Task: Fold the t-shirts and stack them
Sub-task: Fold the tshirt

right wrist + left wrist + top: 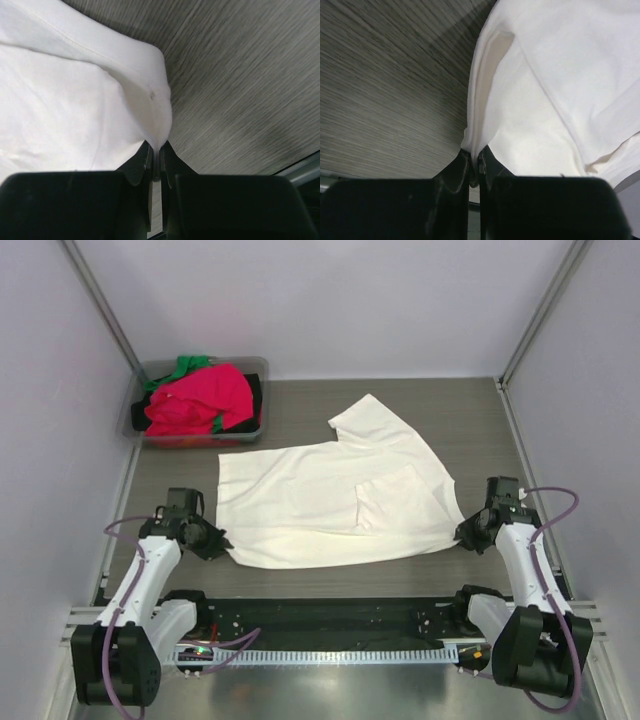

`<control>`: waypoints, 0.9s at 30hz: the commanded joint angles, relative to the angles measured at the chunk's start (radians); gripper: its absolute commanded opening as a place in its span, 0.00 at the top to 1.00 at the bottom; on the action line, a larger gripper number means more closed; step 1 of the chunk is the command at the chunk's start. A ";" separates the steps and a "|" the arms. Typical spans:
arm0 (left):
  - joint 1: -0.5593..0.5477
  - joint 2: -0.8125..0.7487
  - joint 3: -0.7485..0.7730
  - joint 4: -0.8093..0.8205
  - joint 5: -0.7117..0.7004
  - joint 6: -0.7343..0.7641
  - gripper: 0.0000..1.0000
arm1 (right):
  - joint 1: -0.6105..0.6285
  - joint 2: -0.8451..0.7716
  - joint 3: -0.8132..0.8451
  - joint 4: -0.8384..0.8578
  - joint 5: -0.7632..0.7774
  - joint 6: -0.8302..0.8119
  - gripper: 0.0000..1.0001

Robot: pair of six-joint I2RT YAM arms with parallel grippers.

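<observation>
A large cream-white t-shirt (330,495) lies spread on the table, one sleeve pointing to the back and another folded over its right part. My left gripper (222,544) is shut on its near left corner, seen in the left wrist view (475,152) as cloth (545,100) pinched between the fingers. My right gripper (462,536) is shut on the near right corner; the right wrist view (160,149) shows the cloth (75,100) bunched into the jaws. Pink-red (200,400), green (185,367) and dark tees lie heaped in the bin.
A grey plastic bin (256,367) stands at the back left corner. Grey wood-grain table (480,420) surrounds the shirt. Metal frame posts rise at both back corners, and white walls close in the sides.
</observation>
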 commanded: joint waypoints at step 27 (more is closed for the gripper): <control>0.007 -0.040 0.458 -0.212 -0.251 0.403 0.00 | 0.332 0.841 1.194 0.053 -0.059 -0.435 0.05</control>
